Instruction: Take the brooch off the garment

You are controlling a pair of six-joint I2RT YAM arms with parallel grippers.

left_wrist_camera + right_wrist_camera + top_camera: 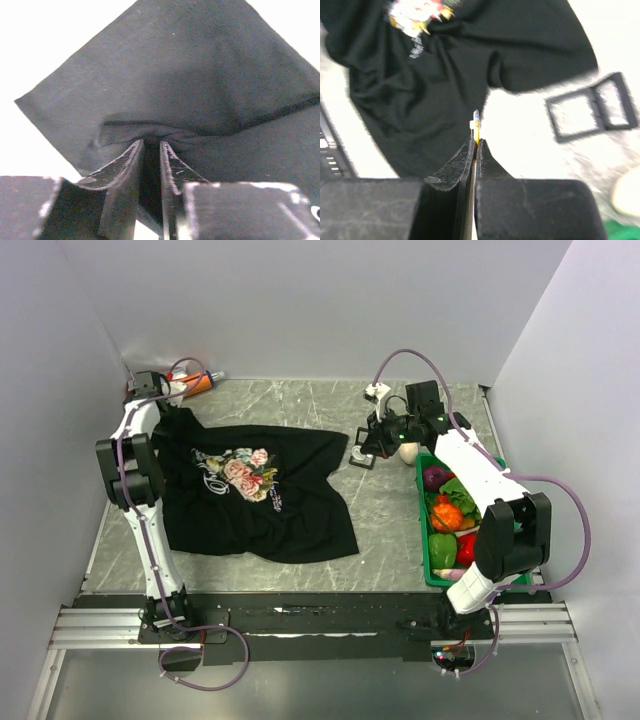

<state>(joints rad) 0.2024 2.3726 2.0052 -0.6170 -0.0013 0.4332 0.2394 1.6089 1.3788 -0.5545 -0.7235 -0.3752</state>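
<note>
Protruding thin yellowish brooch [476, 124], edge-on

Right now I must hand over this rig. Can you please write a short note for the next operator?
Left gripper: closed on a fold of the garment, at its far left edge.
Right gripper: shut on the brooch, held edge-on to the right of the garment and not touching it.
Done: the brooch is off the garment.
Left to do: put the brooch down, probably in the open black box lying close by, then release the cloth.
</note>
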